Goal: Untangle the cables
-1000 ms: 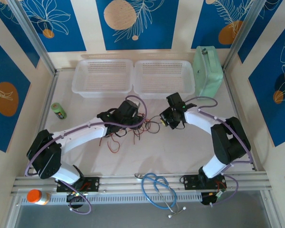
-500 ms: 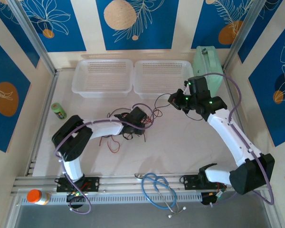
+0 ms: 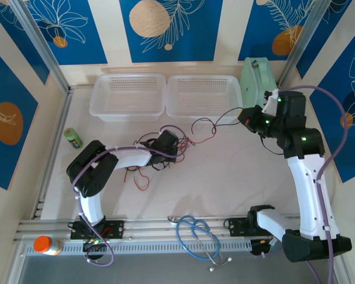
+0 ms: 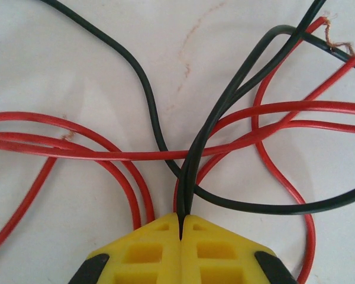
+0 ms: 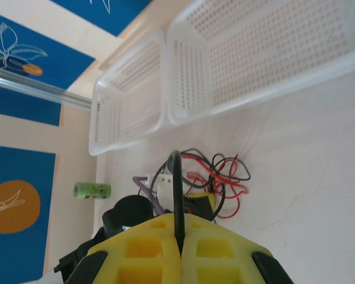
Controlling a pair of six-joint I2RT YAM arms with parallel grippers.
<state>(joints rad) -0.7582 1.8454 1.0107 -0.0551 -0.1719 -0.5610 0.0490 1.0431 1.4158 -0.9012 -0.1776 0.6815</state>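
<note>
Right tool [image 3: 248, 116] near right basket [image 3: 239, 103] corner

Left arm [image 3: 127, 158]: upper link folded back over its base, forearm lying low and reaching right toward the middle. Left tool [image 4: 181, 222]: yellow fingers [image 4: 145, 251] pressed flat together with no gap, pinching a black cable [image 4: 192, 160] at the tips. Right arm [image 3: 307, 177]: raised high along the right side, its white link near upright, wrist bent so that it points left. Right tool [image 5: 178, 242]: lifted, yellow fingers [image 5: 216, 251] likewise closed tip to tip, clamping a black cable [image 5: 176, 195] that rises from the seam.
</note>
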